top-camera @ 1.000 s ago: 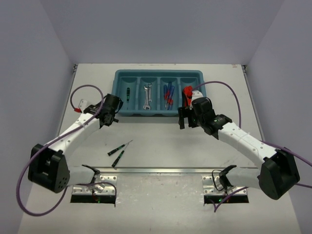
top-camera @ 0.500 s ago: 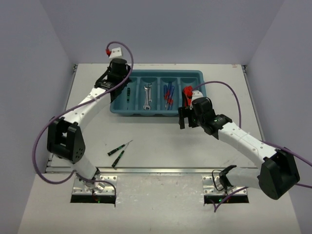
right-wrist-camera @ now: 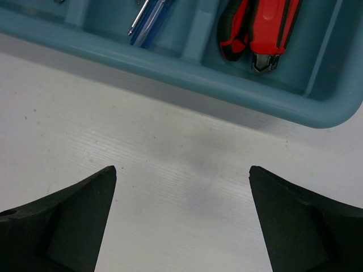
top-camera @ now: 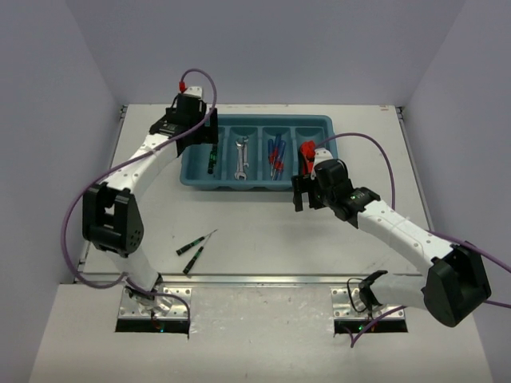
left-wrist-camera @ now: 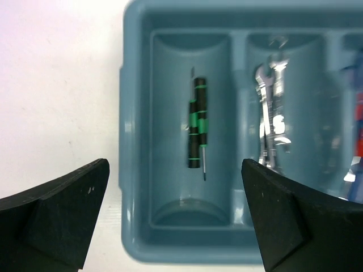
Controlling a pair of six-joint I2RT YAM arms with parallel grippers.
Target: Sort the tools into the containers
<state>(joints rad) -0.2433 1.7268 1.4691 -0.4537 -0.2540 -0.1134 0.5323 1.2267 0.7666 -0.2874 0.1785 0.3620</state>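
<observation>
Two green-and-black precision screwdrivers (left-wrist-camera: 197, 124) lie side by side in the leftmost compartment of the teal tray (left-wrist-camera: 127, 170) at the far side of the table (top-camera: 263, 227). Silver wrenches (left-wrist-camera: 269, 119) are in the second compartment, blue-handled screwdrivers (right-wrist-camera: 148, 14) in the third and red-and-black utility knives in the fourth. Two more precision screwdrivers (top-camera: 189, 247) (top-camera: 192, 260) lie loose on the table, well in front of the tray and near the left arm's base. The left gripper (left-wrist-camera: 176, 226) hangs over the leftmost compartment, fingers spread wide and holding nothing. The right gripper (right-wrist-camera: 181, 221) hovers above bare table just in front of the tray's right end, also spread and empty.
</observation>
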